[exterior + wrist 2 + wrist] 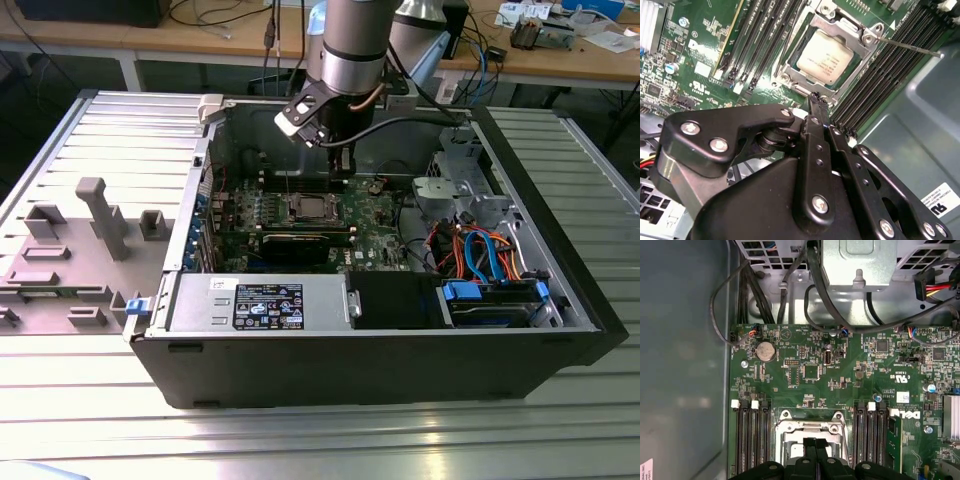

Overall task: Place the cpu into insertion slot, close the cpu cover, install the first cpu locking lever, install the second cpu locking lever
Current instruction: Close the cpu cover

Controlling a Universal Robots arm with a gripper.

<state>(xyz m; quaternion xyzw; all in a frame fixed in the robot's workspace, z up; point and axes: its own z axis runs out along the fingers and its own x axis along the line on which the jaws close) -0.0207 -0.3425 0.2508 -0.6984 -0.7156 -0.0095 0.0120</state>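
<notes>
The cpu [824, 56], a dull silver square, lies in the insertion slot [310, 208] on the green motherboard [850, 380]. The cpu cover [863, 50] lies flat over the chip, framing it. One thin locking lever [910, 46] sticks out sideways across the black memory slots. My gripper [816, 98] hovers just beside the socket's edge, shut, with nothing between its fingers. In the first wrist view the gripper [815, 442] stands over the socket frame [790, 432]. In the exterior view the gripper [342, 170] hangs above the board, slightly toward the exterior view's right of the socket.
Memory slots [752, 440] flank the socket on both sides. A long black card [305, 241] lies in front of it. The case walls, a power supply [260, 300], coloured cables [480, 255] and a drive cage surround the board. A grey fixture [100, 215] stands outside on the exterior view's left.
</notes>
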